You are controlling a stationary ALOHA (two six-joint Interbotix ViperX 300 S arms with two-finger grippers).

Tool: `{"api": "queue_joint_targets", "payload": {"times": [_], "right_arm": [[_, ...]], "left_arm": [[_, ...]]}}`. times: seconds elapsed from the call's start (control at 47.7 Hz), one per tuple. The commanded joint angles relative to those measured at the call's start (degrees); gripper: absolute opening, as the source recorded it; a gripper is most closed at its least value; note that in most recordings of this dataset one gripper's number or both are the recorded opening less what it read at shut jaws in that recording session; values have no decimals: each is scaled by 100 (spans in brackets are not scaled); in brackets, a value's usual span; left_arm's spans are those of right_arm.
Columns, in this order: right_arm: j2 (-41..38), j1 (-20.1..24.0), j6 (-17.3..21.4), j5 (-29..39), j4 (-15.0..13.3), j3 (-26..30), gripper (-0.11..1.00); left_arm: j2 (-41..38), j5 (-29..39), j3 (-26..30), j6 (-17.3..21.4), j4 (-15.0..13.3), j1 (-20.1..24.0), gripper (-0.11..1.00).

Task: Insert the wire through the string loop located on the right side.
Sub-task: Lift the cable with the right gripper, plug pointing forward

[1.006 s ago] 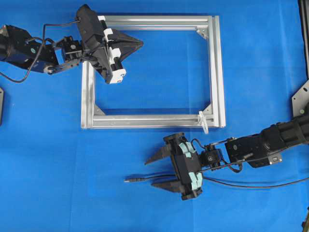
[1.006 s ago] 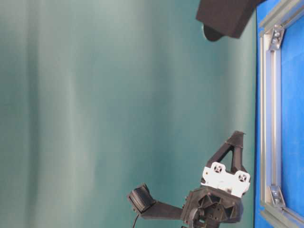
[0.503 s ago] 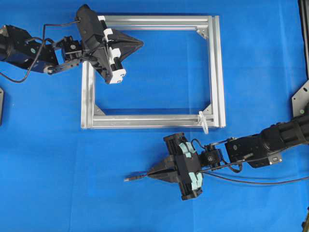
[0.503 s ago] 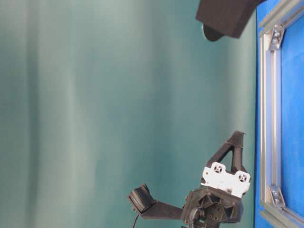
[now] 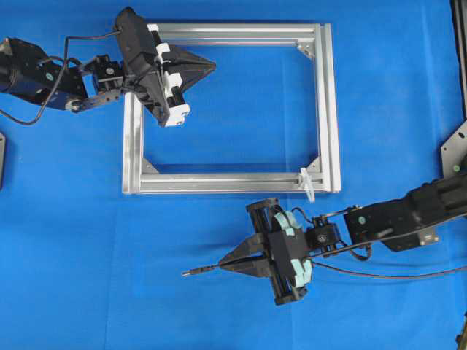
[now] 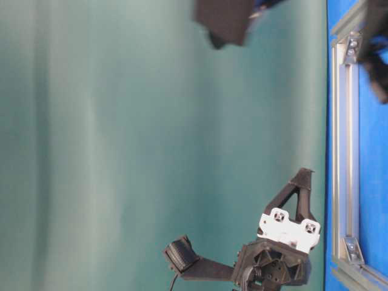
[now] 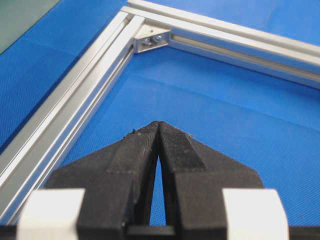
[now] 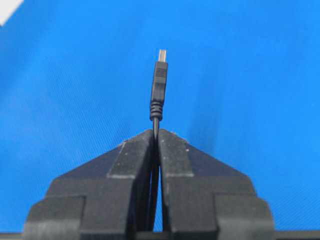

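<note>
Bare blue mat (image 5: 87,240) lies ahead of the right gripper (image 5: 232,260); the aluminium frame (image 5: 328,109) and string loop (image 5: 308,183) sit beside it. Its fingers pinch the wire (image 8: 156,107), plug jutting forward. The left gripper (image 5: 206,67) is pressed together, holding nothing.

Thin black flexible wire (image 5: 379,275) with slim plug tip (image 5: 188,273) pointing left; small whitish translucent string loop (image 5: 309,184) at frame's lower-right corner

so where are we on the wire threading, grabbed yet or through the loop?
Done: the right end effector is shut on the wire just behind its plug tip, which sticks out ahead of the fingers. In hand: holding the wire below the aluminium frame, with the tip pointing away from the string loop. Left: bring the tip to the loop at the frame's lower right corner and push it through. The left end effector sits shut and empty over the frame.
</note>
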State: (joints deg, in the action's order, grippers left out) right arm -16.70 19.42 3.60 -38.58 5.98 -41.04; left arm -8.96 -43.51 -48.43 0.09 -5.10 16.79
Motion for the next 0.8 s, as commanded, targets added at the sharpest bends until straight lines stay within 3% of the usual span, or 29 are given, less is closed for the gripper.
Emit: {"api": "queue_joint_targets", "payload": {"times": [0.0, 0.189, 0.776], "right_arm": [[448, 9, -18, 272, 18, 62, -4], [782, 9, -35, 659, 0, 79, -4], [782, 9, -35, 694, -18, 70, -4]], "left_arm": [[220, -26, 35, 9, 18, 9, 0], [220, -26, 35, 9, 26, 18, 0], [220, -26, 35, 9, 18, 9, 0]]}}
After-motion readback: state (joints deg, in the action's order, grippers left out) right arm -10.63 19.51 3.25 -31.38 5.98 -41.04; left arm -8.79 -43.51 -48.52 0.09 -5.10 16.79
